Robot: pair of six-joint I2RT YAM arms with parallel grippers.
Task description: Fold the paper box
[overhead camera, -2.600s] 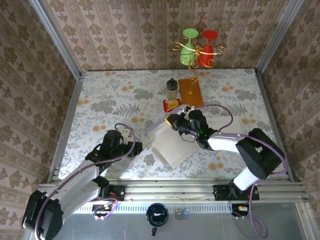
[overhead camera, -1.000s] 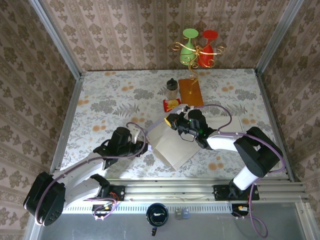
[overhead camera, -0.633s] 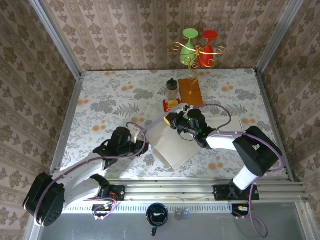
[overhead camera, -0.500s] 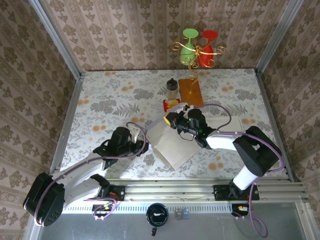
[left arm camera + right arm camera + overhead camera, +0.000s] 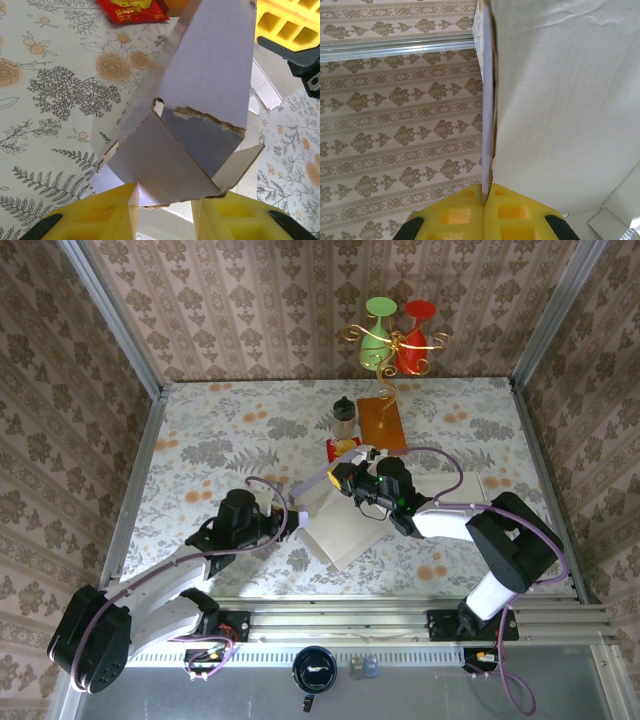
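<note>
A floral-patterned counter (image 5: 200,430) stands between damask-papered walls. On it the pale cardboard paper box (image 5: 340,535) is half-raised near the middle of the near edge. The right fingers (image 5: 512,212) are clamped on one upright panel's edge. The left fingers (image 5: 100,215) straddle its ragged lower corner, but I cannot tell whether they grip it. The flaps gape, so most folding looks undone.

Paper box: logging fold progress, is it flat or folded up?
Partly folded: paper box forms an open-ended sleeve with a loose flap, one wall pinched in the right gripper.
</note>
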